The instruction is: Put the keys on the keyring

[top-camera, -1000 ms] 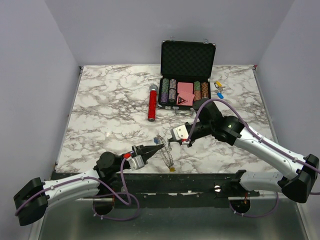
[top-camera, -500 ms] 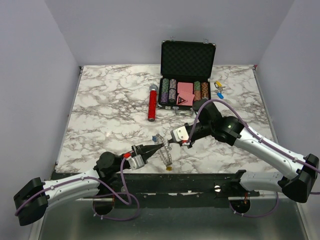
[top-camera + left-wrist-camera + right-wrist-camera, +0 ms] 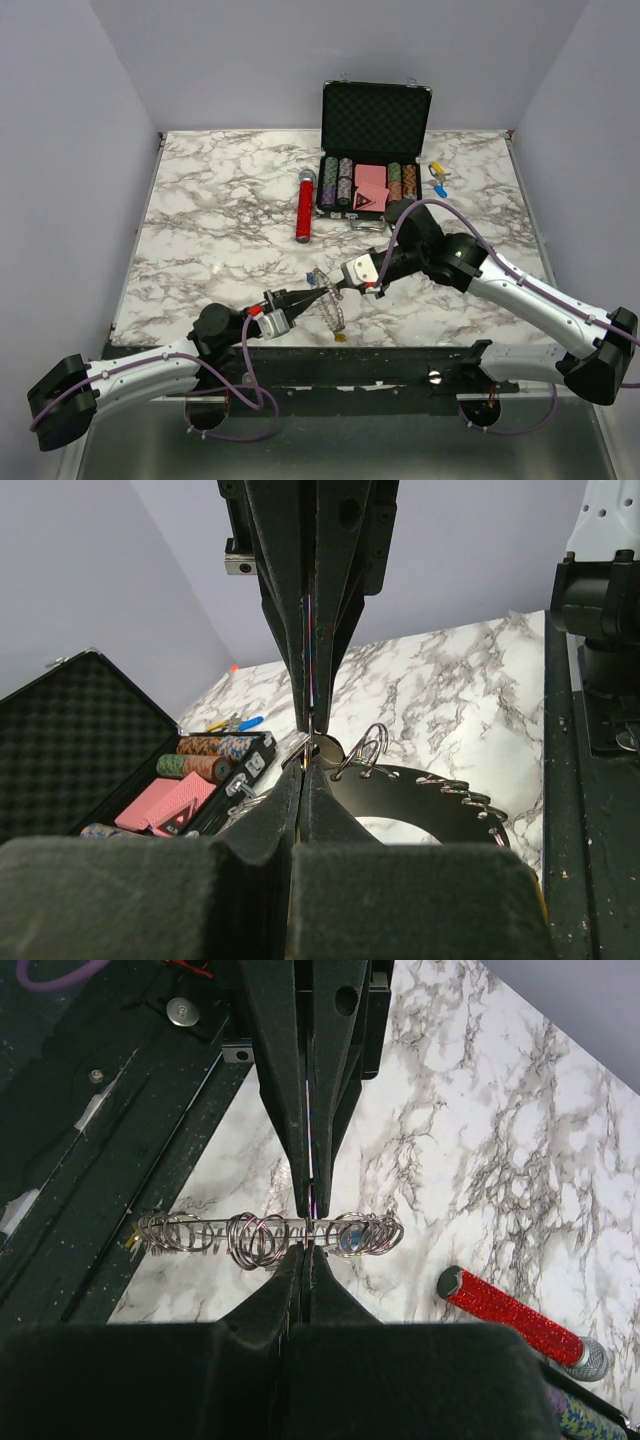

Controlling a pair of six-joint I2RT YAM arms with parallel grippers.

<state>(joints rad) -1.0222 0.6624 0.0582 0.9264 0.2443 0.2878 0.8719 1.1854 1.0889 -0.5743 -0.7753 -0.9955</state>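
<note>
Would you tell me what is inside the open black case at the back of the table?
The case holds rows of poker chips, a pink block between them, and a dark piece with a red triangle. Whatever lies beneath them is covered.

Soft, even light from above — the marble tabletop (image 3: 220, 200) reads bright, with only faint shadows under the arms. In the wrist views the left gripper (image 3: 303, 770) and right gripper (image 3: 305, 1260) are dark, blurred masses up close — the marble beyond stays sharp.
</note>
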